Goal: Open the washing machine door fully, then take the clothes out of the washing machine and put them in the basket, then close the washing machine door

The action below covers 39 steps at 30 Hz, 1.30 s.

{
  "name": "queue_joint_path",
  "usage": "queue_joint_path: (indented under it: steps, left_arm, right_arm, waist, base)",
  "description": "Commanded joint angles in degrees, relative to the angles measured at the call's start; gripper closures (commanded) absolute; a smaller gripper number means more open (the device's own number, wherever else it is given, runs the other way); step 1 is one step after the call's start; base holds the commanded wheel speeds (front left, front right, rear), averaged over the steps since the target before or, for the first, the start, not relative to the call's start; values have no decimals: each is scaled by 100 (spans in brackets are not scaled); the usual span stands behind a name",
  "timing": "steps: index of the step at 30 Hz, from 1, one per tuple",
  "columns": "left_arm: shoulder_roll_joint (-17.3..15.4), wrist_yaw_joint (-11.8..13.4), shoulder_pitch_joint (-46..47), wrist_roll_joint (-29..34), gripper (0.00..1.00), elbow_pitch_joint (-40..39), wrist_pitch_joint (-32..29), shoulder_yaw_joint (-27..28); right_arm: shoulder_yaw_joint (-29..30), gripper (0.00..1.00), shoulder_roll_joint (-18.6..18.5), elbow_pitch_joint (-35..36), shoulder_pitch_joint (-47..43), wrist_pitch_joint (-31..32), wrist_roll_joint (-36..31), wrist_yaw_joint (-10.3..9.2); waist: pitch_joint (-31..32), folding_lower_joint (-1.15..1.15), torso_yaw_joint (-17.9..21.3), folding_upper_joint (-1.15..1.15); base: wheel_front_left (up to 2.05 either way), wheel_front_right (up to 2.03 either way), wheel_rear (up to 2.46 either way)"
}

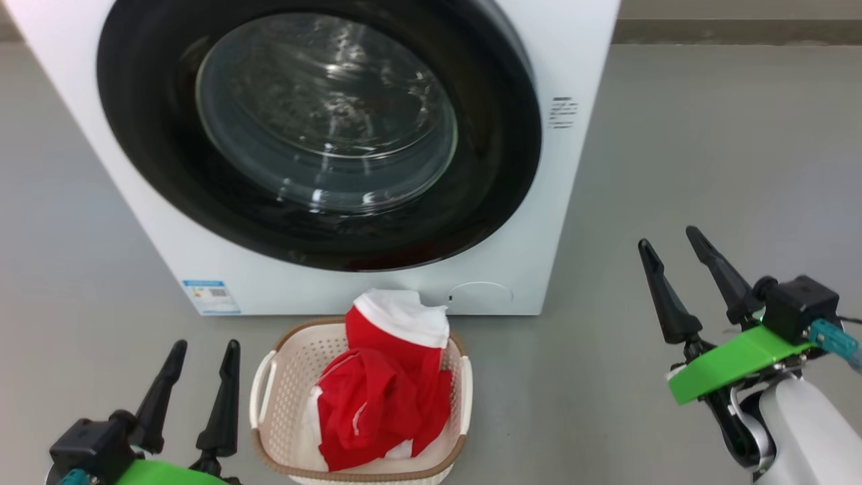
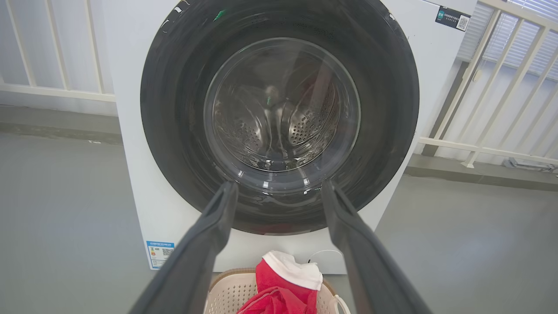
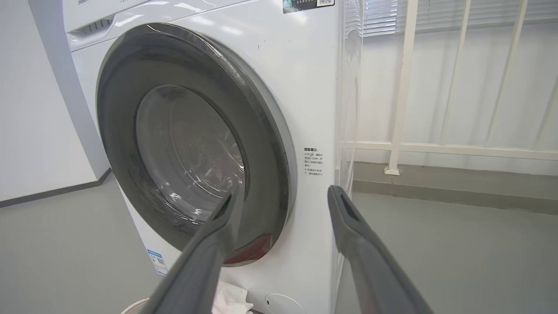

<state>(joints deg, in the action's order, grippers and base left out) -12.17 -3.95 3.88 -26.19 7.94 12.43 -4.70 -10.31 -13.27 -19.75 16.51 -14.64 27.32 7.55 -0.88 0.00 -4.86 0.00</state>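
- You see the washing machine door (image 1: 323, 114) closed.
- The clothes (image 1: 384, 397) lie in the basket (image 1: 289, 377).
- Your left gripper (image 1: 205, 347) and right gripper (image 1: 668, 237) stand wide and empty.

L gripper (image 1: 207, 347): low, lower left of head view, jaws wide apart, empty, pointing up. R gripper (image 1: 669, 238): higher, at right, jaws wide apart, empty, tilted left. R forearm (image 1: 805, 431) pale, w/ green wrist collar (image 1: 734, 364).

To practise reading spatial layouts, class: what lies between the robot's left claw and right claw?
In the head view, the basket holding the clothes sits between the left claw and right claw, nearer the left; beyond it, the washing machine.
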Motion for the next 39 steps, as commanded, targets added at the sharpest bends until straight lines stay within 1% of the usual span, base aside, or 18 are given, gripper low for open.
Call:
queue_joint_path:
  steps: [1, 7, 14, 25, 39]
  left_arm:
    - [-167, 70, 83, 47, 0, -159, 24, 226]
    - [-163, 157, -86, 75, 0, -215, 69, 249]
    - [-164, 229, -177, 143, 0, -299, 119, 238]
    - [-211, 296, -167, 220, 0, -316, 143, 192]
    - [-224, 352, -140, 220, 0, -299, 167, 144]
  right_arm:
    - [-61, 0, -4, 177, -2, -36, -63, -6]
    - [268, 0, 208, 490, -490, -36, -271, -6]
    - [554, 0, 475, 674, -929, -36, -435, -6]
    - [725, 0, 575, 733, -998, -36, -584, -6]
    - [754, 0, 619, 711, -966, -36, -659, -6]
  waist:
    - [121, 0, 170, 0]
    - [177, 0, 341, 0]
    - [175, 0, 436, 0]
    - [134, 0, 483, 0]
    - [97, 0, 468, 0]
  base:
    - [0, 0, 0]
    - [0, 0, 0]
    - [0, 0, 0]
    - [0, 0, 0]
    - [0, 0, 0]
